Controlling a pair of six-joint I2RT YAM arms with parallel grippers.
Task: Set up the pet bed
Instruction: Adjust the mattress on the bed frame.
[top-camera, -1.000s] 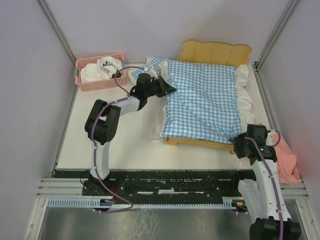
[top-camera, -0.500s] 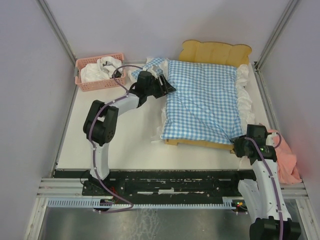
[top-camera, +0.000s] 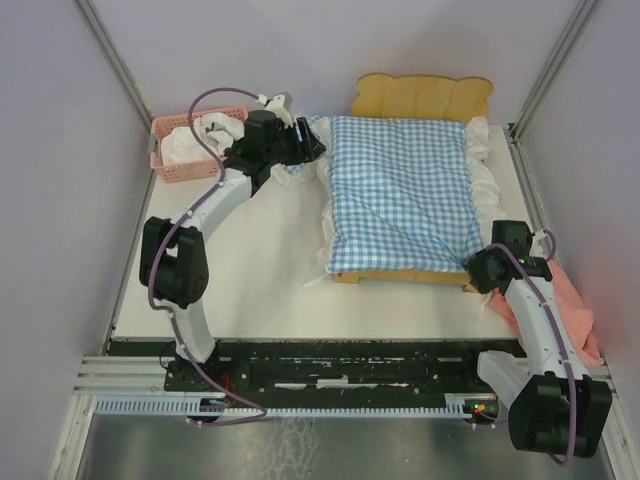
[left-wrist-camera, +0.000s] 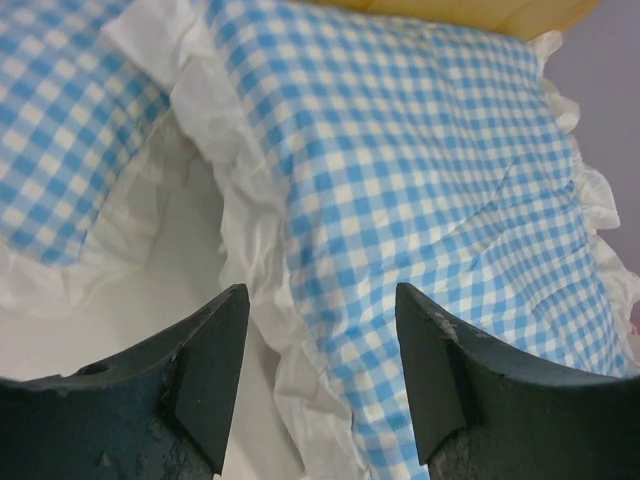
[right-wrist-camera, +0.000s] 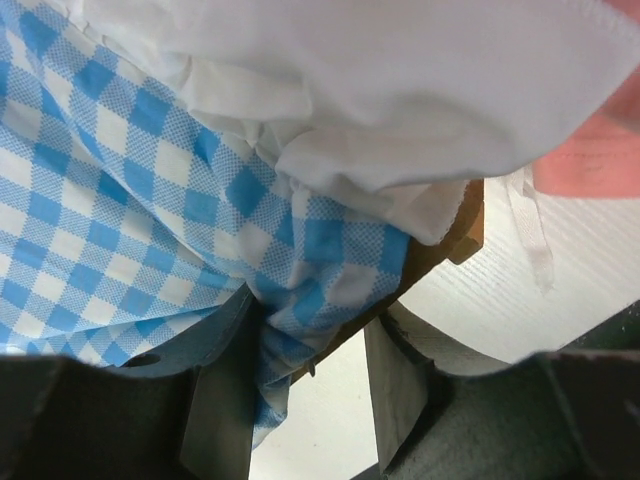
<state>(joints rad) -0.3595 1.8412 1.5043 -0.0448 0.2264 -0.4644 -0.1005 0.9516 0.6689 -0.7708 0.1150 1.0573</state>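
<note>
Top external: far off, high above the near edge, looking down on the whole table (top-camera: 250, 280).
Left wrist: close and low over the gingham bedding (left-wrist-camera: 420, 200), facing the pet bed (left-wrist-camera: 480, 12) headboard.
Right wrist: very close, seemingly at the pet bed's near right corner.
Shared: gingham bedding, in all three.

- The pet bed (top-camera: 420, 97) stood on the table (top-camera: 250, 270), toward the back right, with its headboard at the far end.
- A ruffled cushion (top-camera: 400, 195) lay on the bed, covering it from headboard to foot.
- A small pillow (left-wrist-camera: 55, 120) lay on the table just left of the cushion's far end.
- The left gripper (left-wrist-camera: 318, 330) hung above the cushion's left edge, with the pillow to its left.
- A basket (top-camera: 185, 172) sat in the back left corner, with bundled cloth (top-camera: 190, 140) inside it.
- The right gripper (right-wrist-camera: 305, 380) was at the bed's near right corner, which lay between its fingers under the cushion's draped corner.
- A loose cloth (top-camera: 578, 320) lay at the table's right edge, right of that arm.
</note>
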